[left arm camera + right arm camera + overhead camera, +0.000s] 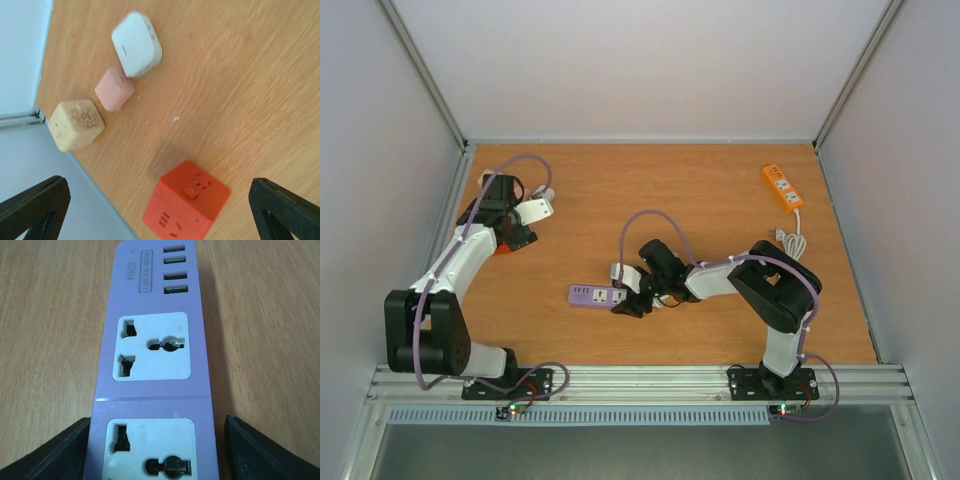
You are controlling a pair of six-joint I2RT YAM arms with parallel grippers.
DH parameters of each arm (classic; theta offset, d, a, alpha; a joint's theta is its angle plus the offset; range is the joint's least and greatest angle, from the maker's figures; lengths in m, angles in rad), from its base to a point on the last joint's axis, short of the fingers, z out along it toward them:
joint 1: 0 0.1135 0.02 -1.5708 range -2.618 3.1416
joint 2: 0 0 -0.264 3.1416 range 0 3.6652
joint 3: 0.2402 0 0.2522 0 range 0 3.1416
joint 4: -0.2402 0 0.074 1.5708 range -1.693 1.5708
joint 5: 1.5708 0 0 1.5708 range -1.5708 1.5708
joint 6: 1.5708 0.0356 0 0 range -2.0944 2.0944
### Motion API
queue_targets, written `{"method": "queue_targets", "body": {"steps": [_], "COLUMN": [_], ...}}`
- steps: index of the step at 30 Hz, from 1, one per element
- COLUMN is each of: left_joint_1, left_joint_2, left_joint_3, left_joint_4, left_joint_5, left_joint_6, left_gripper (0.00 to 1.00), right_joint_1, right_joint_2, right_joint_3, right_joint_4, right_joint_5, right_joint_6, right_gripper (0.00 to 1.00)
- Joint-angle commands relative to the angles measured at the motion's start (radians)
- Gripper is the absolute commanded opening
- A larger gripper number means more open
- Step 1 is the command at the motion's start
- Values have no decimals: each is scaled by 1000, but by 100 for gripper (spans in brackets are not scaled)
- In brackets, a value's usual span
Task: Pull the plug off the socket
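Socket strip mid table, far from edges | right tool astride it, released | left tool released

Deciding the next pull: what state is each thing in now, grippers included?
left gripper: open, empty, over the orange cube.
right gripper: open, straddling the purple strip.
purple strip: flat, both sockets in wrist view empty.
orange cube: on table, nothing plugged in.
beige cube: on table, nothing plugged in.
pink adapter: loose on table.
white adapter: loose on table.
orange strip: flat, far right, cord bunched beside it.
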Motion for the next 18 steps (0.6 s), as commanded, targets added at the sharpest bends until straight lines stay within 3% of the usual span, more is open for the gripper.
{"method": "queue_targets", "body": {"steps": [1,10,18], "left_joint_1": [4,5,5], "left_joint_2": [-70,-166,-215], "left_joint_3": [29,-27,-99], "left_joint_4": [-51,-7,82], "left_joint_5": [203,364,388], "left_joint_6": [-195,-426,-541], "left_gripper": [100,100,100], "right_joint_1": [-8,19,33], "right_joint_2": [-8,8,19], "right_joint_3": [22,107,185], "right_joint_4": [-45,-158,-241], "right_joint_5": [28,114,184], "right_joint_6": [11,20,43], "right_gripper": [74,83,73]}}
